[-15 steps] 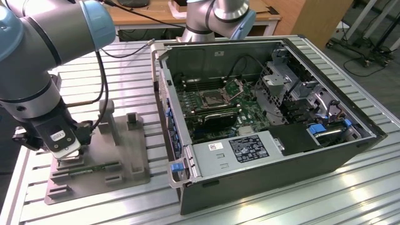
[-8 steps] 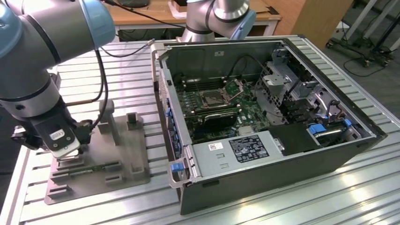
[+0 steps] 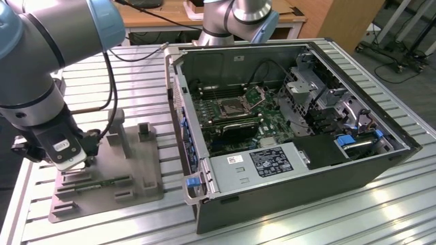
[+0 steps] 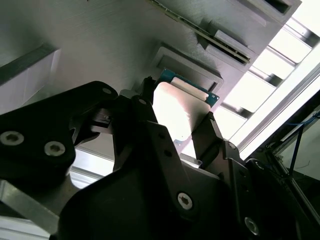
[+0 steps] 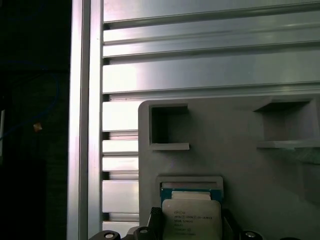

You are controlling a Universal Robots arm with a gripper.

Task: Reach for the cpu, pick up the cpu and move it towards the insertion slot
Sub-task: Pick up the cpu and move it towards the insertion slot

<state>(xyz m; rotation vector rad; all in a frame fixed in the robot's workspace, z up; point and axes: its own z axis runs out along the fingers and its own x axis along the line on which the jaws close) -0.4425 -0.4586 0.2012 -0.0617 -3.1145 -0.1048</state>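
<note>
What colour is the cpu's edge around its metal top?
Blue-green, framing a silver top; the cpu shows it best in the first wrist view.

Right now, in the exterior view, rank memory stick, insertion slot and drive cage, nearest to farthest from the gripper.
1. memory stick, on the grey fixture beside the gripper.
2. insertion slot, on the motherboard.
3. drive cage, beyond it, exterior view's right.

You're in a robotics lab: a robot arm [image 3: 41, 66] stands over a slatted aluminium-profile table [image 3: 354, 219] carrying an open computer case [image 3: 307, 186] and a grey parts fixture [image 3: 140, 173], with wooden desks [image 3: 170, 18], loose cables [image 3: 113, 102] and wheeled stands [image 3: 391, 48] behind.
</note>
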